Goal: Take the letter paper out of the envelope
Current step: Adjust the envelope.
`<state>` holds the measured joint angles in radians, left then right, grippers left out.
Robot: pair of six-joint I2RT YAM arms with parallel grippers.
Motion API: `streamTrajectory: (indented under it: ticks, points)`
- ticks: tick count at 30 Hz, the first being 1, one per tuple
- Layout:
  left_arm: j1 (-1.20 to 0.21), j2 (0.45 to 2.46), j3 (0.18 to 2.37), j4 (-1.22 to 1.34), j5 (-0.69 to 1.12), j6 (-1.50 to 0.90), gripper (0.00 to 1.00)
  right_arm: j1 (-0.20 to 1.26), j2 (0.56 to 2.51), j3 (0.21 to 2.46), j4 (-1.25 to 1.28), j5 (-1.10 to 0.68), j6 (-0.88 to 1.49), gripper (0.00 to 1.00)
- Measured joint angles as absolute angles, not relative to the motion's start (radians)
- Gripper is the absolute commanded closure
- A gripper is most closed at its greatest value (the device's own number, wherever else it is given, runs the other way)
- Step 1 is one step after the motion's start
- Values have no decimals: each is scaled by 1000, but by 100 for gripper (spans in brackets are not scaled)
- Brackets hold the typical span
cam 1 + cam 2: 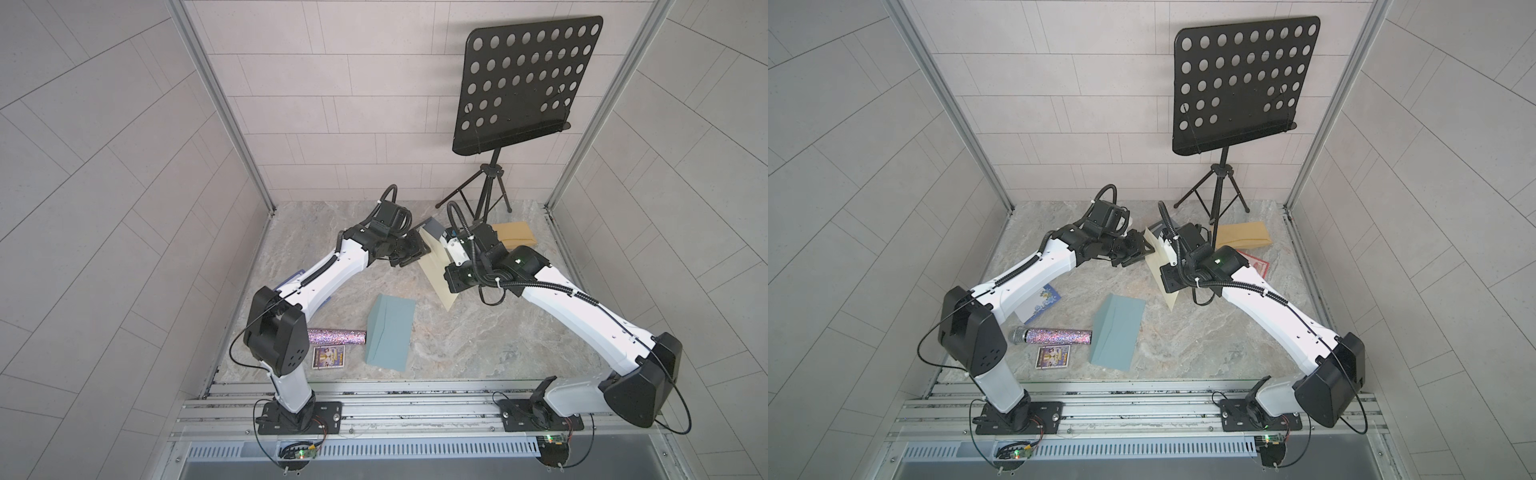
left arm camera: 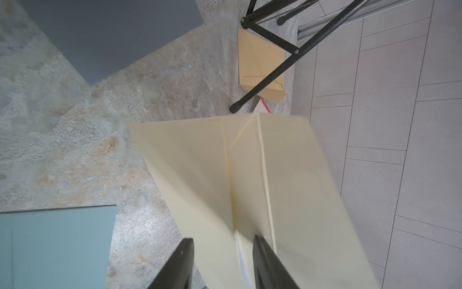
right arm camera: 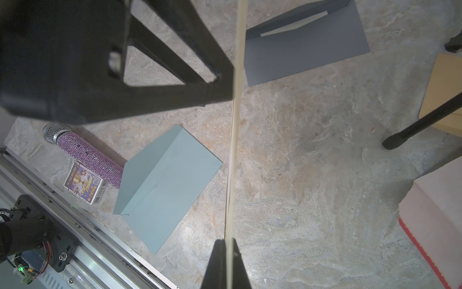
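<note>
A cream envelope hangs in the air between both arms, above the marble table. My right gripper is shut on its edge, and in the right wrist view the envelope shows edge-on as a thin line. My left gripper is at the other end with its jaws apart. One finger lies in the envelope's fold and the other stands outside the front panel. A white sliver of the letter paper shows between them; the rest of it is hidden.
A teal envelope, a glittery microphone and a small card box lie near the front. A grey envelope and a brown one lie at the back. The music stand has its legs there.
</note>
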<state>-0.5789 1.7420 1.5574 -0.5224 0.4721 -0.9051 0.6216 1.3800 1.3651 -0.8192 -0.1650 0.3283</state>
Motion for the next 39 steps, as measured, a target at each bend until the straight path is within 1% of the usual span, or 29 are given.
streamTrajectory:
  ticks: [5, 10, 15, 24, 39]
  points:
    - [-581, 1754, 1558, -521, 471, -902, 56, 622, 1380, 1365, -819, -165, 328, 100]
    - [-583, 1775, 1567, -532, 469, -892, 62, 622, 1380, 1365, -822, -165, 329, 100]
    - [-585, 1776, 1576, -540, 458, -881, 63, 622, 1380, 1365, -823, -165, 329, 100]
    - [-586, 1776, 1584, -579, 435, -863, 73, 622, 1380, 1365, -832, -150, 329, 100]
    - [-591, 1779, 1589, -675, 397, -836, 74, 622, 1379, 1365, -842, -109, 325, 100]
